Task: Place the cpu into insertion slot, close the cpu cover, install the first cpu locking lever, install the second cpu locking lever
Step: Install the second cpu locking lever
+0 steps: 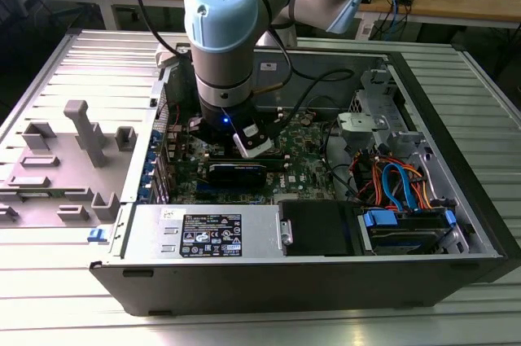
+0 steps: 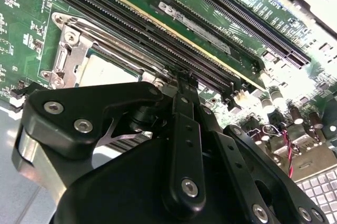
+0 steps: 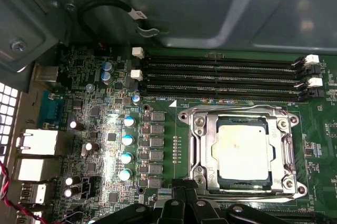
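Cpu (image 3: 243,152) sits seated in the insertion slot (image 3: 202,153), cpu cover (image 3: 287,147) down around it (looks flat). Pincer (image 2: 181,79) hovers alongside, fingers apparently closed and empty; I'd press any lever slowly, straight.

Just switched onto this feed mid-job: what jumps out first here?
The big arm with its light blue joint cap dominates the exterior view, reaching down into the open computer case. In the first wrist view the eye goes to the cpu, lying in the insertion slot with the silvery cpu cover framing it. The black gripper sits right beside that socket's edge.
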